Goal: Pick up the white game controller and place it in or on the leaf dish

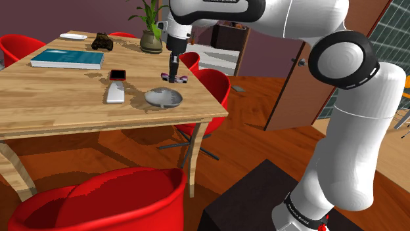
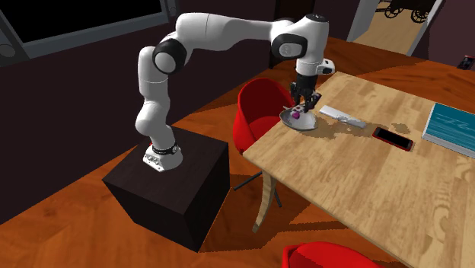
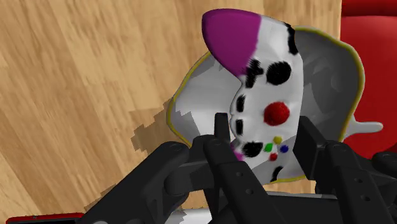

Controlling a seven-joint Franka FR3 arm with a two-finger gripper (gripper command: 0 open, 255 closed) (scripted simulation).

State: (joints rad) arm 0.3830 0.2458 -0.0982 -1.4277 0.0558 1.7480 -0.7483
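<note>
Shoulder view, left to right: a teal book lies flat on the desk; a red-edged phone and a white remote lie near each other further along; the grey leaf dish sits near the desk's right-hand edge; a red chair stands just beyond that edge.

Gripper status: the gripper points down over the dish; its fingers pinch the white game controller, which has purple grips and black and red buttons, at one end; the rest of the body projects past the fingertips. The controller is clear of the desk, above the dish and apart from it; in the wrist view the dish's yellowish rim frames it.

Assessed hazards:
- Release from the present height; the controller may bounce or roll over the shallow rim onto the desk.
- Off-centre placement; the shoulder view suggests a position toward the dish's far side, so one grip may overhang and tip the controller out.
- End-only grasp; the long body may pivot between the fingers during descent.
- Contact with the rim; the dish may slide toward the nearby desk edge.
</note>
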